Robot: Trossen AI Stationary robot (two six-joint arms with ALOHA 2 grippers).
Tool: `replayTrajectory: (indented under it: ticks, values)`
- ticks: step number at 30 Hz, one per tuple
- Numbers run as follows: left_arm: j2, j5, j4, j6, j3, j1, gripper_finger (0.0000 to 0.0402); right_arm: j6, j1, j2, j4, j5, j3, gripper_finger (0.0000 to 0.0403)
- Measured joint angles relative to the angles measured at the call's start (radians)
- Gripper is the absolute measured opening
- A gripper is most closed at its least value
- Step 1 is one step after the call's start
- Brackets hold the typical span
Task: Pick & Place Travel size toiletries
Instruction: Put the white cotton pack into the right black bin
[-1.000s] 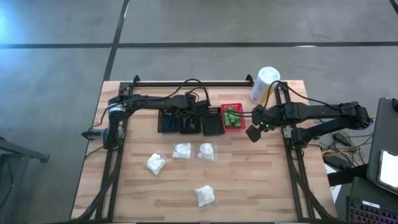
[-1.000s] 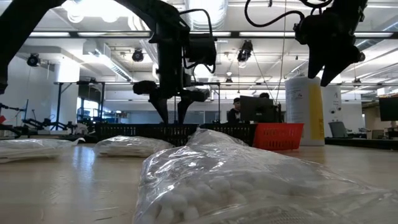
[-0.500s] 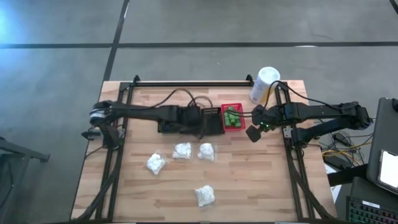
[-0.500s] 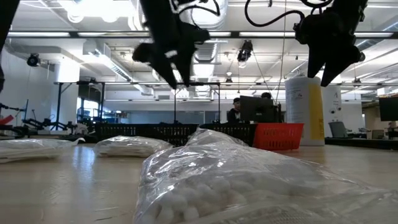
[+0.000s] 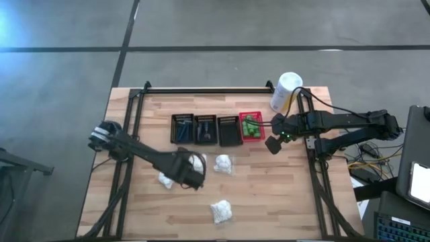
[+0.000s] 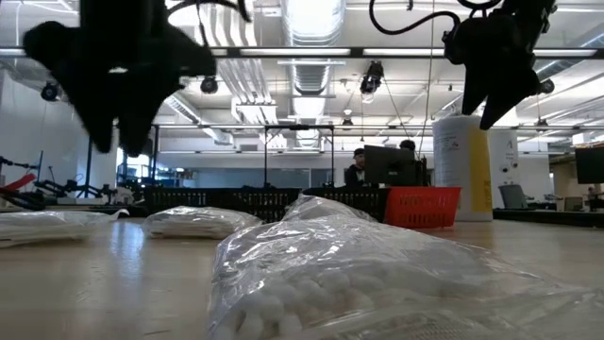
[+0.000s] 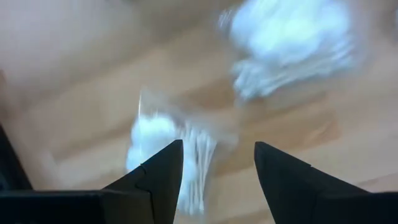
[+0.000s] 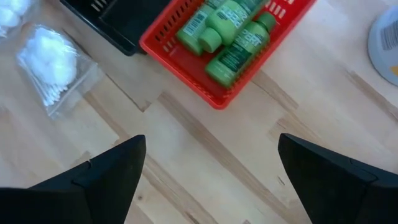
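I judge the task partly done. My left end effector [image 5: 190, 171], fingers apart and empty, hovers over four white bundles [image 5: 220, 211] loose on the tabletop [image 5: 282, 195]. Three black baskets [image 5: 205, 129] precede a red basket [image 5: 251, 126] of green bottles [image 8: 237, 53]. My right end effector [image 5: 273, 143] waits wide, empty.

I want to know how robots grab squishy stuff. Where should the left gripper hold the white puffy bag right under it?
Probably from straight above, pinching the puffy middle. The white puffy bag lies flat on the table, soft and lumpy, with no handle. The left gripper is open over it, so its fingers could close across the hump. The thin plastic edges would likely slip.
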Motion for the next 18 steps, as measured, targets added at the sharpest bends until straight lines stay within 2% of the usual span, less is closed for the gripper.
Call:
replayTrajectory:
  ticks: [4,7,13,18]
  values:
    - [0.039,0.103,0.012,-0.061,-0.024,-0.019,0.0202,-0.01,0.0,0.0,0.031,-0.002,0.0,0.0364]
    - [0.061,0.132,-0.013,-0.078,-0.024,-0.022,0.0202,-0.01,0.0,0.0,0.045,-0.033,-0.001,0.0363]
    - [0.052,0.041,-0.021,-0.164,-0.028,-0.086,0.0202,-0.006,0.008,0.022,0.063,-0.123,-0.003,0.0364]
    - [0.019,0.034,0.002,-0.264,-0.093,-0.146,0.0202,0.03,0.042,0.036,0.07,-0.134,-0.003,0.0363]
